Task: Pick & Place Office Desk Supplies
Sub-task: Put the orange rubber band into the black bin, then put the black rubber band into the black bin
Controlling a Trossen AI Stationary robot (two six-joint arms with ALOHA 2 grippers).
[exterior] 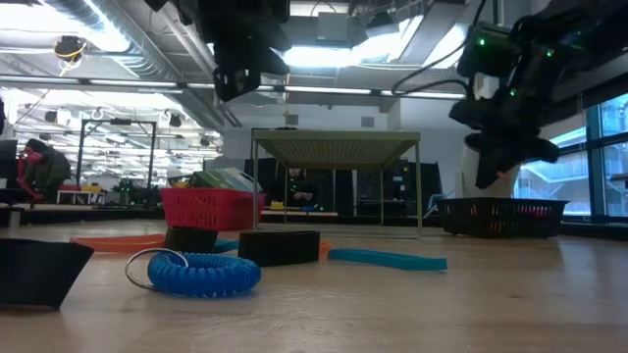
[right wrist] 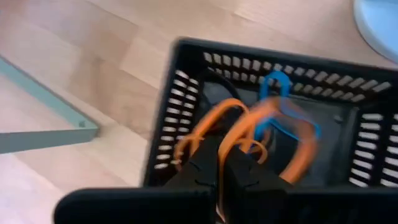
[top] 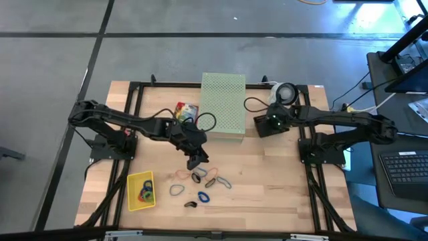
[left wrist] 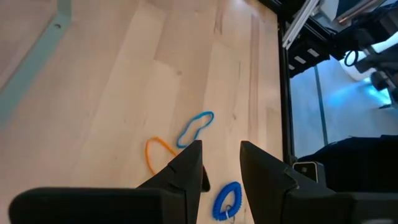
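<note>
My left gripper hangs above the middle of the table, its 2 fingers standing a little apart with nothing between them. Below it lies the scatter of supplies — a blue band loop touching an orange band loop, and nearer my fingertips a coiled blue loop. From table height that coil sits in front of a black ring-shaped piece, though I can't make out what that piece is. More bands lie in the yellow tray near the table's front left.

My right gripper hovers over the black basket, which stands just right of the pale green perforated box. Those fingers are pressed together — on a thin orange band, as far as I can see. Inside the basket are orange bands and a blue band.
</note>
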